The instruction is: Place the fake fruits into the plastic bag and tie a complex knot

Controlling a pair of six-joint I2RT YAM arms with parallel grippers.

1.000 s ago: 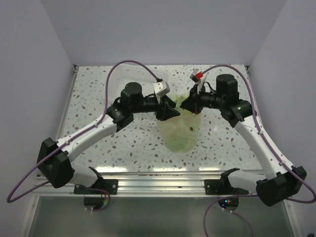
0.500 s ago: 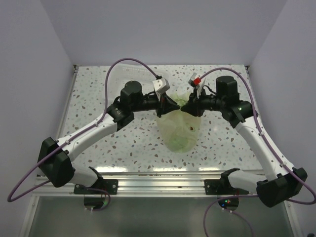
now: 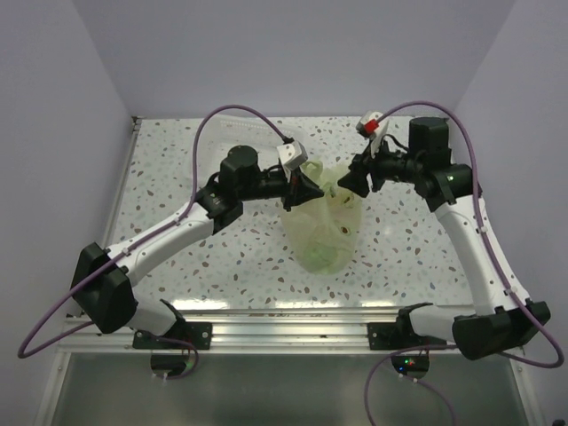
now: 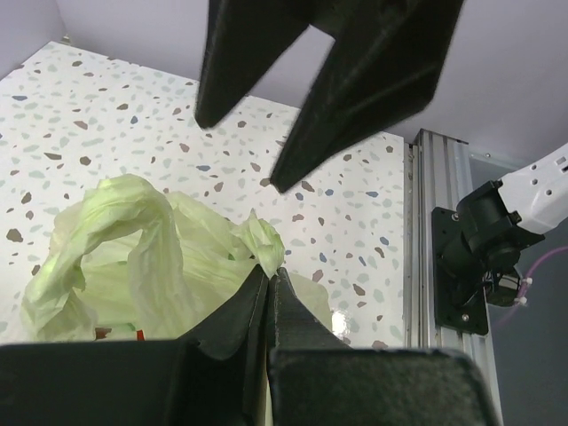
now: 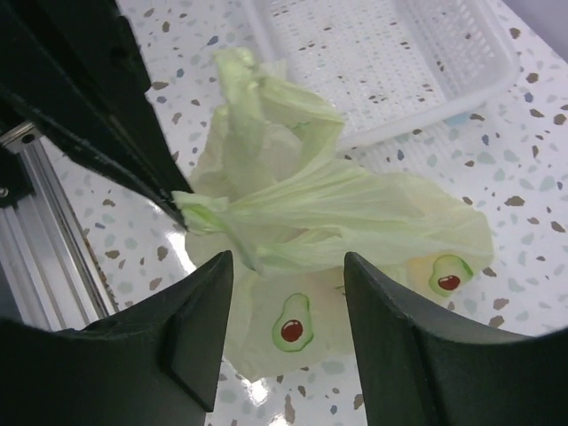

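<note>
The pale green plastic bag (image 3: 325,232) stands mid-table, printed with small avocados. Its handles are bunched and twisted at the top into a knot (image 5: 266,209), with one loop (image 5: 262,98) sticking up. My left gripper (image 3: 308,188) is shut on the end of one handle (image 4: 264,245), which is stretched taut in the right wrist view. The right gripper (image 3: 353,184) hangs open just right of the bag top, its jaws (image 5: 286,266) apart with nothing between them. The fake fruits are hidden inside the bag; only a red spot (image 4: 138,334) shows through.
A clear-white plastic basket (image 5: 382,62) lies behind the bag, at the back left (image 3: 232,136) in the top view. An aluminium rail (image 3: 293,321) runs along the near table edge. Walls close the table on three sides.
The right gripper opened, let go of the bag's handle and drew back to the right. The left gripper closed on the other handle end and holds it.
</note>
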